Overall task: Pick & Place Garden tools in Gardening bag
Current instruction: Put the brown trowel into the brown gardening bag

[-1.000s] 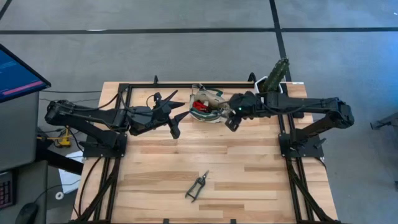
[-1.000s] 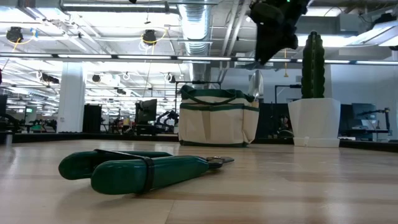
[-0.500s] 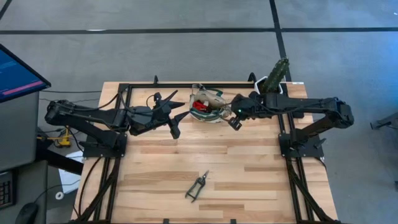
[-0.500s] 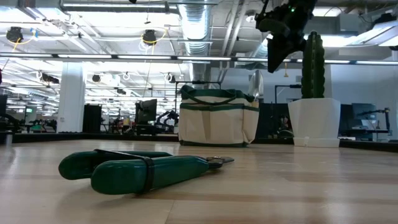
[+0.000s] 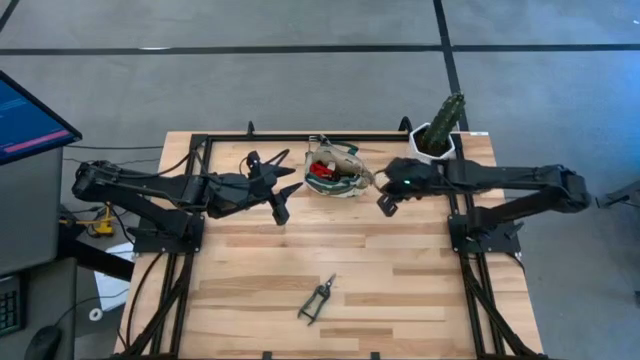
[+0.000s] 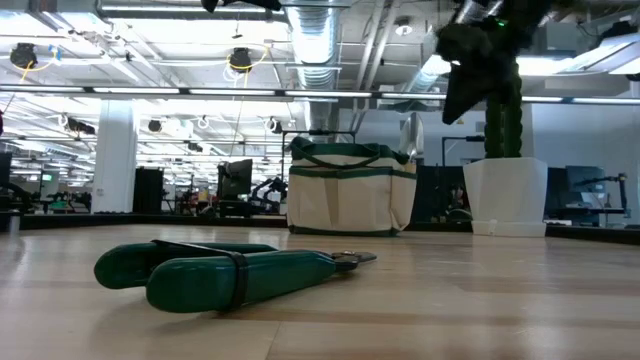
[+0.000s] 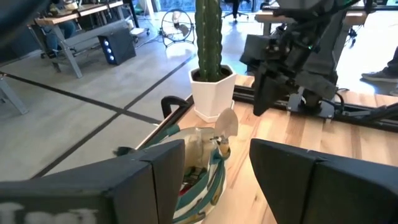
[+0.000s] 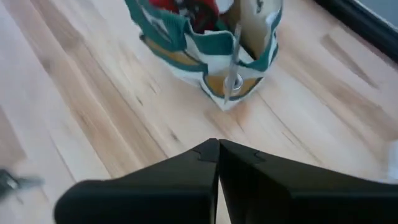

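Note:
The cream gardening bag (image 5: 333, 172) with green trim stands on its base at the table's far middle. A red-headed tool (image 8: 186, 7) lies inside it. A metal trowel blade (image 6: 411, 135) sticks up from its right side pocket. The green-handled pruning shears (image 5: 317, 298) lie flat near the table's front edge, large in the low view (image 6: 220, 272). My left gripper (image 5: 292, 182) hovers open just left of the bag, holding nothing. My right gripper (image 5: 384, 206) is shut and empty, up in the air right of the bag (image 8: 217, 146).
A green cactus in a white pot (image 5: 437, 135) stands at the far right corner, just behind my right arm. Black frame rails (image 5: 300, 137) run along the far edge and both sides. Bare wood lies between the bag and the shears.
My right gripper has shut with nothing in it. It has drawn back from the bag toward the table's right edge, staying high above the table. The trowel stays upright in the bag's pocket. The bag and the shears have not moved.

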### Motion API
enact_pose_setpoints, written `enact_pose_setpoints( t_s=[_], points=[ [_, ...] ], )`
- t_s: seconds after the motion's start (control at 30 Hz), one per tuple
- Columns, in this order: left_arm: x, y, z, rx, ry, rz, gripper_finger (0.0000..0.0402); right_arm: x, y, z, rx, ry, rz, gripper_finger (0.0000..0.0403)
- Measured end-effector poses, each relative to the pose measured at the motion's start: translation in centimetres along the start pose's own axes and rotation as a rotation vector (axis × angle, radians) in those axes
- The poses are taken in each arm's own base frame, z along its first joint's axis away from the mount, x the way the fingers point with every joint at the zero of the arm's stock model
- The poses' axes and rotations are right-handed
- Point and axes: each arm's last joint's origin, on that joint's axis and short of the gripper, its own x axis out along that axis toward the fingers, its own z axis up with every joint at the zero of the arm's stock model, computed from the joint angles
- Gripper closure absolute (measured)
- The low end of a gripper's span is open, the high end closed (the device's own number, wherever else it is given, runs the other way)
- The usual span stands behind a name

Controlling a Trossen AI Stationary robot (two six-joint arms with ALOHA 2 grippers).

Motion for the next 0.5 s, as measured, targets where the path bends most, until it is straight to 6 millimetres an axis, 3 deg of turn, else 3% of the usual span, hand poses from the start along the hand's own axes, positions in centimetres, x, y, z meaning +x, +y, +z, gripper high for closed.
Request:
enact_pose_setpoints(
  t_s=[0.13,0.27,0.5],
  points=[
    [0.0,0.0,0.0,-0.002,-0.001,0.0,0.0231,-0.1,-1.1,-1.6,0.121,-0.185,0.04,0.0403],
    [0.0,0.0,0.0,-0.003,-0.001,0.001,0.0231,1.0,-1.8,-3.0,0.189,-0.23,-0.011,0.0403],
    [0.0,0.0,0.0,-0.027,-0.002,0.004,0.0231,3.2,-1.2,-2.5,0.216,-0.265,-0.003,0.0403]
  ],
)
